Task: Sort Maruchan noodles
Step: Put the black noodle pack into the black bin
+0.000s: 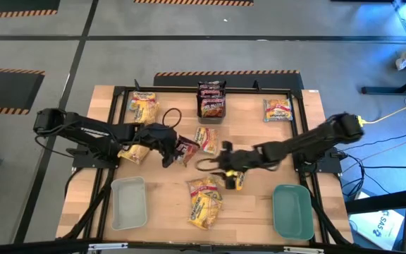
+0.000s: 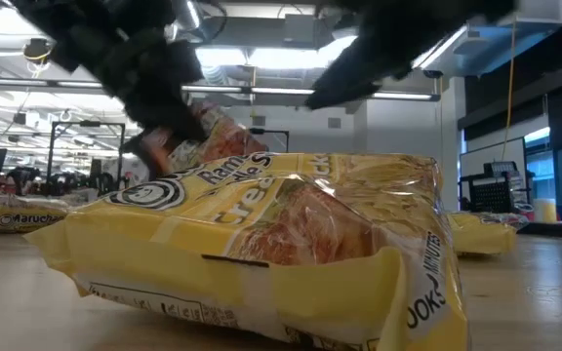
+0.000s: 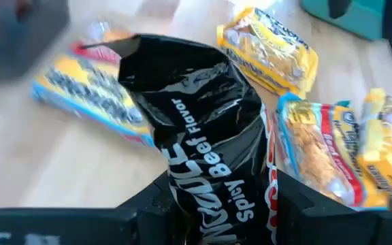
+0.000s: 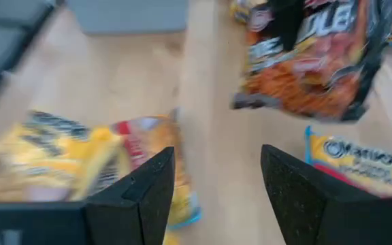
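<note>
Grey tray left, teal tray right

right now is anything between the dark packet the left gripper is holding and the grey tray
Nothing visible blocks it. The left gripper is shut on the dark packet near the table's middle; bare wood lies between it and the grey tray. The yellow packets lie off to the tray's side.

My left fingers pinch a dark spicy-beef packet above the surface; yellow packets lie scattered flat, dark ones at the far edge.

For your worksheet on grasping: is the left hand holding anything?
Yes: the left hand is shut on a dark spicy beef packet, pinched between its fingers.
</note>
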### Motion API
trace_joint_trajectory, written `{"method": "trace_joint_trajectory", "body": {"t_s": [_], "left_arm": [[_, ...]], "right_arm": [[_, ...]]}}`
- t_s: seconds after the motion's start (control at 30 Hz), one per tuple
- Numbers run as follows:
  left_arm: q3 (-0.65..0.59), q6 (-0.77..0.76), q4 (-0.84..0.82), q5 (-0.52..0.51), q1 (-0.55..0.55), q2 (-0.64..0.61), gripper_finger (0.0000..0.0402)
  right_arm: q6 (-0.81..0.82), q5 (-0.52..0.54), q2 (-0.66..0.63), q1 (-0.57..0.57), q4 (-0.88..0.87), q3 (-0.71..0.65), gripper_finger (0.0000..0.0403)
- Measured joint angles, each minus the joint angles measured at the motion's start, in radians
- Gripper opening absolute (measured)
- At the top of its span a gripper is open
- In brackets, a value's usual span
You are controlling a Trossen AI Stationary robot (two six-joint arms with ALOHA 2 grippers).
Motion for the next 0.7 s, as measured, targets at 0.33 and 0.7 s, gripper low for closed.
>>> {"method": "trace_joint_trajectory", "body": {"t_s": [0.33,0.7], "left_arm": [[0.339,0.259,-0.237,-0.177,0.021,0.041,0.0120],[0.829,0.497,-0.518,-0.122,0.236,0.376,0.0120]], "right_arm": [[0.056,0.036,-0.281,0.058,0.363,-0.413,0.0207],[-0.073,0.133,-0.382,0.057,0.295,-0.447,0.0207]]}}
